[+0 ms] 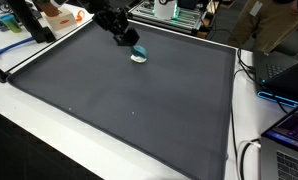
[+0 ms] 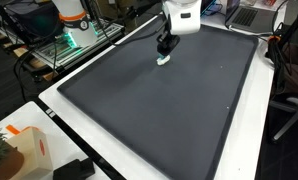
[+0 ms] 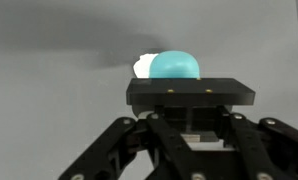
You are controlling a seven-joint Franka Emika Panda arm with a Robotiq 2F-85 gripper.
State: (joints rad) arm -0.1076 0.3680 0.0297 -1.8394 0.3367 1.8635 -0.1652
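Teal object (image 3: 175, 65) half hidden behind shut pincer (image 3: 189, 108).

- I'm working in a lab: a white bench with a dark mat (image 1: 129, 110).
- Laptops (image 1: 289, 70), cables (image 1: 247, 155) and lit electronics (image 2: 69, 42) crowd the edges.

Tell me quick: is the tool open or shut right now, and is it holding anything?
Tool: shut on the small teal object, down at the dark mat.
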